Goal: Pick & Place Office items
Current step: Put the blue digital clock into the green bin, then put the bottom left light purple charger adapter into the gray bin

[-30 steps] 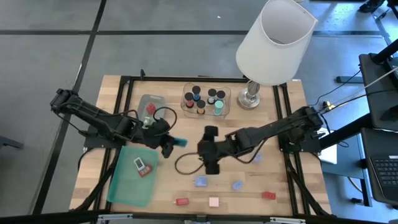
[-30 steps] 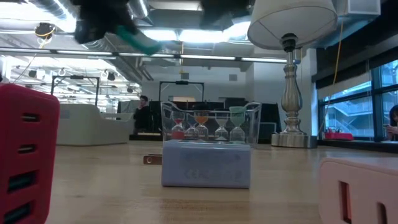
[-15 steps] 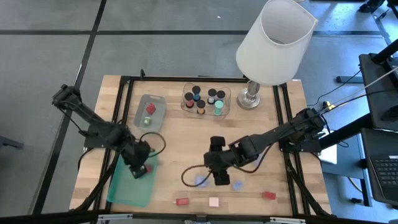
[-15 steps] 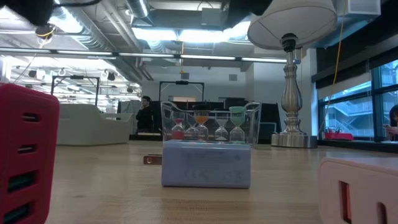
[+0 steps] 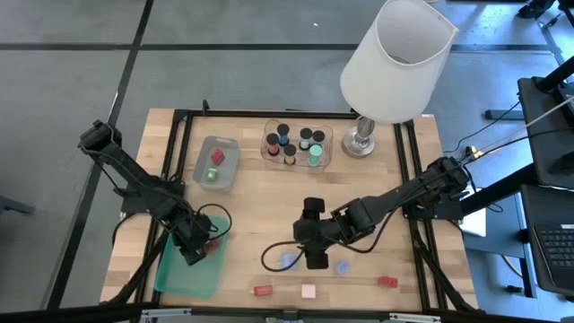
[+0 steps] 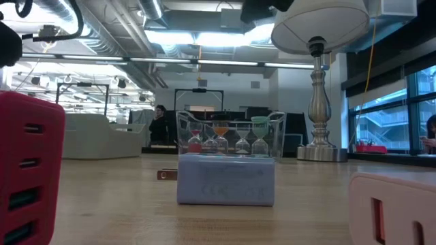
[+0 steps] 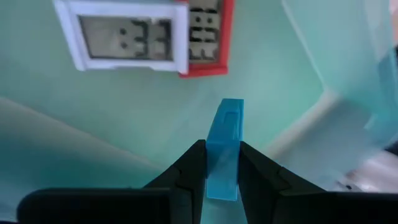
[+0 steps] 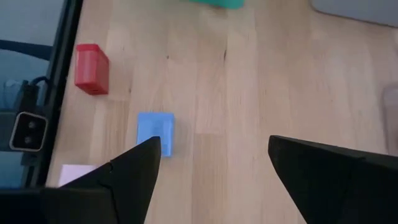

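The left pincer (image 7: 222,163) is clenched on a small flat blue plastic block (image 7: 222,146), squeezing it from both sides so it stands on edge between the two dark fingers (image 7: 189,163). The pincer hangs low over the flat green plastic lid (image 5: 184,269) at the near left of the wooden counter (image 5: 260,202). Just beyond the blue block, a small white digital clock (image 7: 146,38) and a red one lie side by side on the lid.

The right pincer (image 8: 214,165) is spread wide and grasps nothing. It hangs over the middle of the counter, near the front edge. Right below it, beside one finger, lies a little light blue block (image 8: 155,132). A small red block (image 8: 91,68) sits farther off, near the counter's black frame, and part of a pale pink block (image 8: 78,174) shows near the same finger.

From above, another blue piece (image 5: 342,267) lies just beside the right pincer, and a red block (image 5: 387,282) lies near the front right. At the back, a clear plastic tray (image 5: 297,144) holds small hourglasses with coloured sand (image 5: 289,152). A second clear tray (image 5: 215,161) holds a red piece and a green piece. A big lamp with a white shade (image 5: 399,58) stands at the back right.
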